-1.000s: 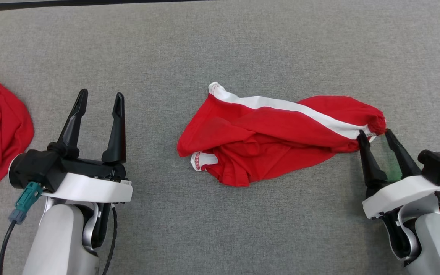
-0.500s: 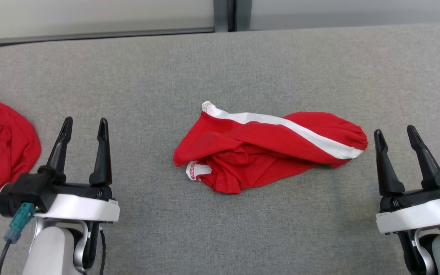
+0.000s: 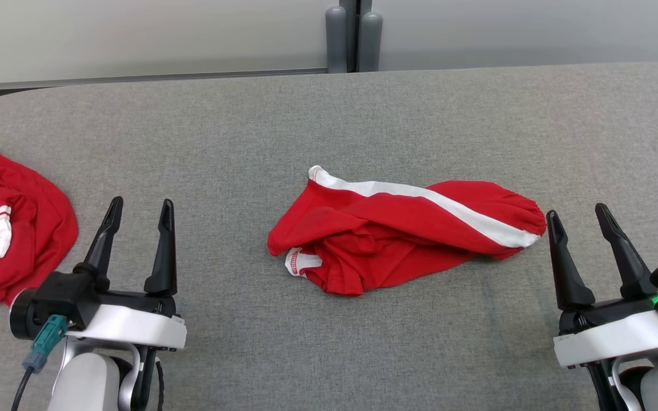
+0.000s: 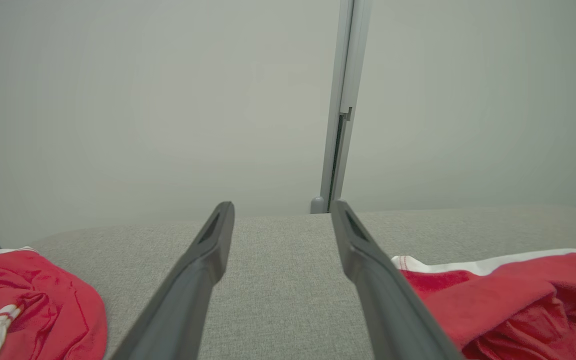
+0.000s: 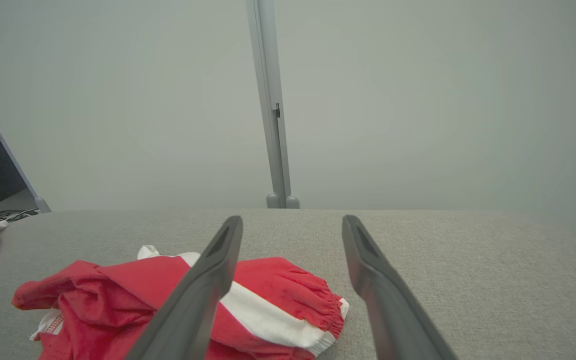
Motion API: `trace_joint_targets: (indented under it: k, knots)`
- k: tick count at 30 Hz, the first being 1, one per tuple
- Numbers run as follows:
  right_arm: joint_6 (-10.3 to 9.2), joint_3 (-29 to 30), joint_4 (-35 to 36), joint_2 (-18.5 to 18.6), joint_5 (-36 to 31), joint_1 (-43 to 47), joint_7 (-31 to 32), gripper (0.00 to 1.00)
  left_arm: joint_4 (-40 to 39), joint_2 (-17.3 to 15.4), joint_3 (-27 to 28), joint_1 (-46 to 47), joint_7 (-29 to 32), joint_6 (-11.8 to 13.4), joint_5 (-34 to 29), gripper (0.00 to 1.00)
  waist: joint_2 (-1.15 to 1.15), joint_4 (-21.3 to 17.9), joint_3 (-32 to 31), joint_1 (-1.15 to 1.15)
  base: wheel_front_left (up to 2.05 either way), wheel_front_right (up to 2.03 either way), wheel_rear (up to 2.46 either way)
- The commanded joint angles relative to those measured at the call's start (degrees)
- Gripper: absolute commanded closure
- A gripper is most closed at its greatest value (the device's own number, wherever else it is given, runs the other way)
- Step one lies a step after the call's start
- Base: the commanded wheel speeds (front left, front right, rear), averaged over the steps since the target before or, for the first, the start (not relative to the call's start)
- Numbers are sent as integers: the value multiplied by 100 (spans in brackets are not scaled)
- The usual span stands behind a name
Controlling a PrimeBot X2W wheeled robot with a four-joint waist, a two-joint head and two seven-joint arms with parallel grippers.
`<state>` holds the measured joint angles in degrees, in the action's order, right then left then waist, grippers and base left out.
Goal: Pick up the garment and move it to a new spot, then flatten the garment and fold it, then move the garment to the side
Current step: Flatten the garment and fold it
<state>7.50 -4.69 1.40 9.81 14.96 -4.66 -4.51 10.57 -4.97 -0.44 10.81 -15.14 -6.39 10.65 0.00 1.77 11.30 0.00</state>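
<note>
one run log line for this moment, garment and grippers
garment: crumpled on table, unheld | left gripper: open, empty | right gripper: open, empty, right of garment | second garment: table's left edge

The head camera looks forward and down from above the grey fabric-covered table (image 3: 329, 125), taking in its far edge and the slim grey upright post (image 3: 353, 34) against the pale wall (image 3: 135, 34) behind. Each wrist camera sits low, close over the tabletop, facing level toward that same post — one along the left gripper (image 4: 281, 205), one along the right gripper (image 5: 292, 218). All three share the crumpled red garment with a white stripe (image 3: 397, 228): right in the left wrist view, left in the right.
</note>
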Motion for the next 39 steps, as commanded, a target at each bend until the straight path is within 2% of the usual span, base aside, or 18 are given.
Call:
trace_joint_targets:
  k: [1, 7, 12, 17, 21, 22, 23, 28, 32, 39]
  knots:
    - [-2, -7, 61, -2, -16, 23, 12, 0, 10, -33, -27, -12, 1, 25, -6, 0, 0, -8, 12, 0, 0, 0, 0]
    - [-2, 33, 102, 22, -62, 14, 37, 0, 49, 0, -416, 272, 122, -55, 33, 0, 0, 22, 86, 0, 0, 0, 0]
    - [-2, -2, 116, 23, -46, -63, 45, 0, 290, 19, -1383, 585, 616, -108, 88, 0, 0, -9, 179, 0, 0, 0, 0]
    - [-2, -84, 59, 5, 30, -138, 3, 0, 661, -202, -2316, 805, 1001, -111, 362, 0, 0, -133, 283, 0, 0, 0, 0]
    - [-2, -52, 23, -7, 74, -157, -39, 0, 927, -377, -2529, 970, 1108, -113, 463, 0, 0, -174, 346, 0, 0, 0, 0]
    - [-2, -50, 19, -17, 83, -163, -53, 0, 955, -409, -2545, 1000, 1071, -113, 457, 56, 0, -178, 362, 0, 0, 0, 0]
    - [-1, -45, 16, -19, 77, -169, -63, 0, 978, -431, -2551, 1024, 1036, -113, 462, 100, 0, -178, 374, 0, 0, 0, 0]
    - [-2, -21, 18, -59, 120, -169, -92, 0, 1001, -541, -2667, 1131, 838, -71, 277, 100, 0, -129, 419, 0, 0, 0, 0]
    - [-1, -8, -37, -1, 145, -139, -19, 0, 745, -733, -2922, 846, 724, -23, -21, 100, 0, -74, 411, 0, 0, 0, 0]
    - [-2, 109, -34, -13, 103, -23, 2, 0, 132, -960, -3263, -94, 1119, 11, 20, 100, 0, 6, 371, 0, 0, 0, 0]
